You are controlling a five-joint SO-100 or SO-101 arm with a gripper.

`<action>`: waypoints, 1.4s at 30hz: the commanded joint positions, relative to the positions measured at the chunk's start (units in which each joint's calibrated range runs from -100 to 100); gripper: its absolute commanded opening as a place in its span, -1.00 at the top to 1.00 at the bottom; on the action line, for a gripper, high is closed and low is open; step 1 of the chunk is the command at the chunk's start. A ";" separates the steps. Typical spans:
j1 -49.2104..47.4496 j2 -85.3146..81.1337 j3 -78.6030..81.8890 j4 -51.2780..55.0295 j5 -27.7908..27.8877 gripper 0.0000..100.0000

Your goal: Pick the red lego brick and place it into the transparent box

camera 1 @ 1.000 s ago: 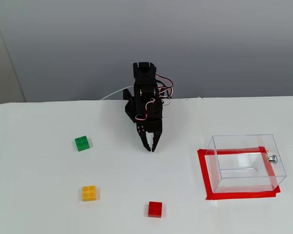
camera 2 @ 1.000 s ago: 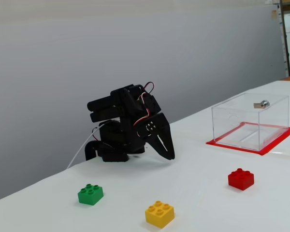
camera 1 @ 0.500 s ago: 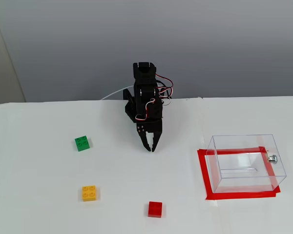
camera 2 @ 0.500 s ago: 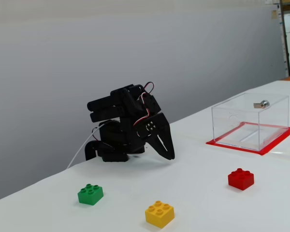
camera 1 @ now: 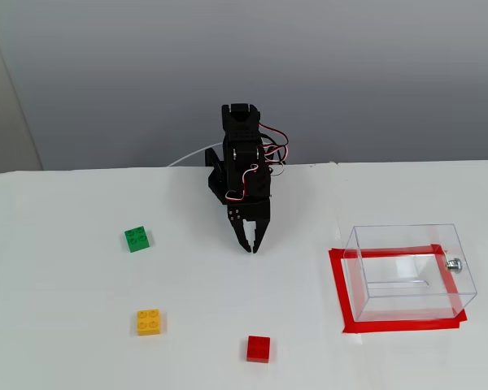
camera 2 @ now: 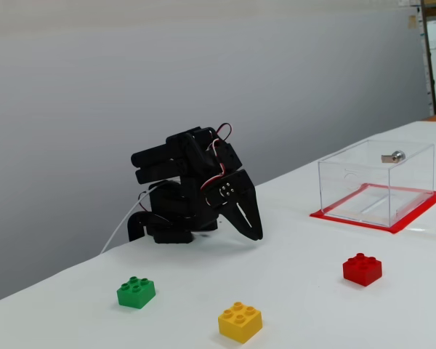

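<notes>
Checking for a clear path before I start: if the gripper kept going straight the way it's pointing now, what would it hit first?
Most likely the bare table: the gripper points steeply down, just above it. No brick lies under the tips.

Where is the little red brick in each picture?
In a fixed view, from above: the red lego brick sits near the bottom edge, just right of middle.
In a fixed view, from the side: it sits low on the right.
Shared landmark: the transparent box, right of the brick in both.
</notes>
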 commanded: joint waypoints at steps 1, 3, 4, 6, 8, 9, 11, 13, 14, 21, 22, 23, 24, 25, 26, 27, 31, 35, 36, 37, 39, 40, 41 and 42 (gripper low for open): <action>0.47 -0.51 -0.86 -0.04 0.06 0.97; 0.47 -0.51 -0.86 -0.04 0.06 0.97; 0.47 -0.51 -0.86 -0.04 0.06 0.97; 0.47 -0.51 -0.86 -0.04 0.06 0.97; 0.47 -0.51 -0.86 -0.04 0.06 0.97; 0.47 -0.51 -0.86 -0.04 0.06 0.97; 0.40 -0.51 -0.86 -0.04 0.06 0.97; -0.12 -0.51 -0.86 -0.04 0.06 0.96; -0.12 -0.51 -0.86 -0.04 0.06 0.97; -0.12 -0.51 -0.86 -0.04 0.06 0.97; -0.12 -0.51 -0.86 -0.04 0.06 0.97; -0.12 -0.51 -0.86 -0.04 0.06 0.97; -0.20 -0.51 -0.86 -0.13 0.06 0.97; -0.27 -0.51 -0.86 -0.21 -0.25 0.97; -0.27 -0.51 -0.86 -0.30 -0.36 0.97; -0.27 -0.51 -0.77 -0.65 -0.36 0.97; 0.54 -0.42 -0.68 -3.26 -0.10 0.97; 0.47 0.26 -2.31 -5.09 0.06 0.97; 0.47 0.34 -3.30 -5.17 0.11 0.97; 0.47 0.34 -3.85 -5.26 0.22 0.97; 0.40 0.43 -5.11 -5.26 1.78 0.97; 0.40 0.43 -5.75 -5.26 3.09 0.97; 0.40 0.51 -6.47 -5.35 4.39 0.97; 0.40 0.51 -7.19 -5.35 5.59 0.97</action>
